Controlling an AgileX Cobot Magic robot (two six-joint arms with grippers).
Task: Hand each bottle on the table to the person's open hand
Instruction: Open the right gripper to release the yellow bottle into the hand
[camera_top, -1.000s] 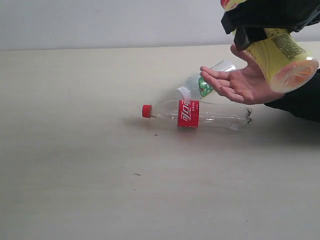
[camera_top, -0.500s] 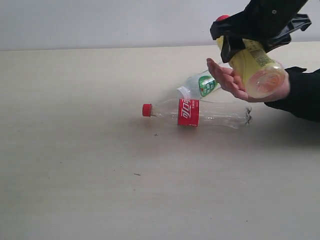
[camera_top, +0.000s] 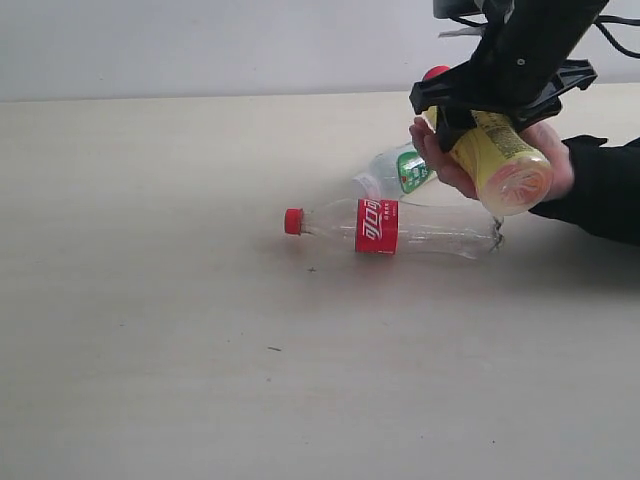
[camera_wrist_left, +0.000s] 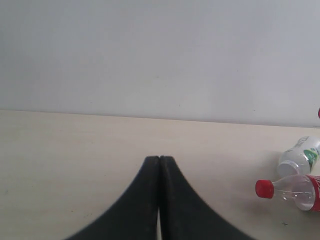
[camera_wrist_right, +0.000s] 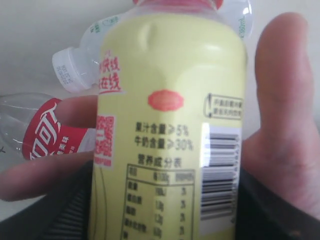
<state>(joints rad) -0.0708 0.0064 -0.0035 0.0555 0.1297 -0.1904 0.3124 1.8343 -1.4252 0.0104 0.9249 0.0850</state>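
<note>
The right gripper (camera_top: 482, 112), clamped on the yellow bottle (camera_top: 505, 160) (laid in the person's open hand (camera_top: 449, 165)), should open gently before lifting.

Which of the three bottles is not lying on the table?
The yellow bottle with red cap: the right claw holds it at the person's hand; the red-label bottle and the green-label bottle lie on the table.

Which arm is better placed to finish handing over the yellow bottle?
Right. The right gripper holds the yellow bottle against the hand; the left gripper is shut and empty.
</note>
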